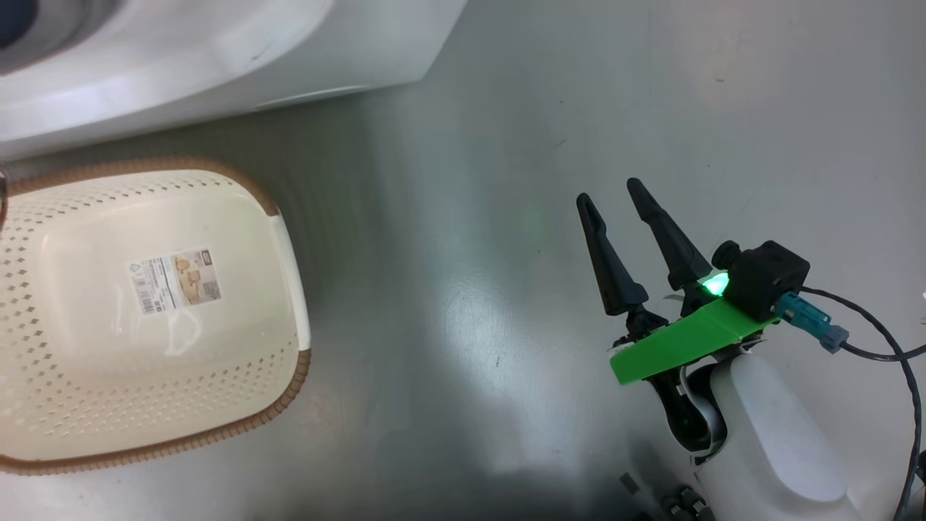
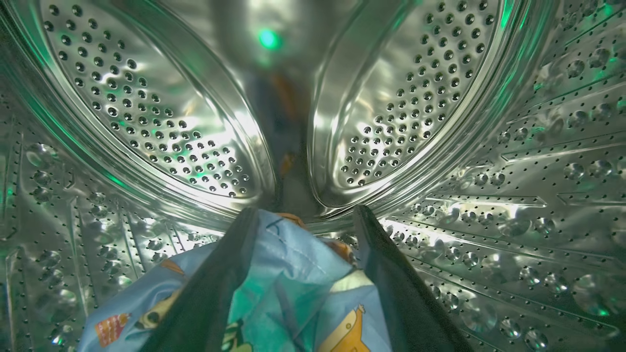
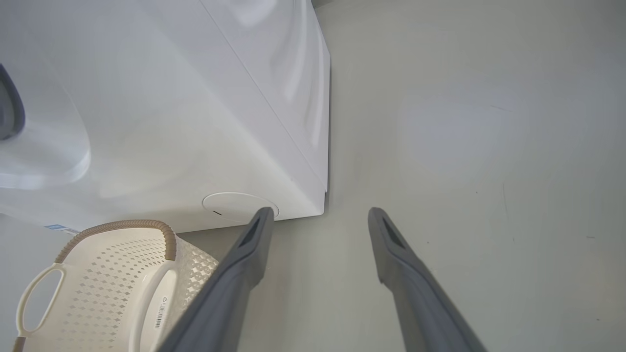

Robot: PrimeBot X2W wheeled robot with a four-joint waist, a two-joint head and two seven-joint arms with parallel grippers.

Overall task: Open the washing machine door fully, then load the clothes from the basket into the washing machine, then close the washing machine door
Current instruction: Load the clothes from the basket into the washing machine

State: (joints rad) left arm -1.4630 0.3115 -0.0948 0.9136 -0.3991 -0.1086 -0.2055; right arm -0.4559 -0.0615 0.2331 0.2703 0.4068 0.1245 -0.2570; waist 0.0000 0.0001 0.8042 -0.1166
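My left gripper [image 2: 305, 211] is deep inside the washing machine's perforated steel drum [image 2: 489, 220]. Its fingers stand wide apart, and the clothes [image 2: 293, 288], light blue fabric with orange prints, lie between and under them near the drum floor. The cream basket [image 1: 289, 383] stands on the floor before the white washing machine [image 1: 217, 51], holding nothing but its paper label [image 1: 176, 281]. My right gripper [image 1: 611, 192] hovers open over bare floor, right of the basket. In the right wrist view my right gripper [image 3: 318, 210] points past the washing machine's [image 3: 171, 122] lower corner, the basket [image 3: 117, 225] to its left. The door is out of view.
The round flap [image 3: 234, 205] sits low on the machine's front, just above the basket, with a blue sticker [image 3: 56, 227] further left. Grey floor [image 1: 506, 217] stretches to the right of the machine and the basket. A black cable [image 1: 890, 354] trails from my right wrist.
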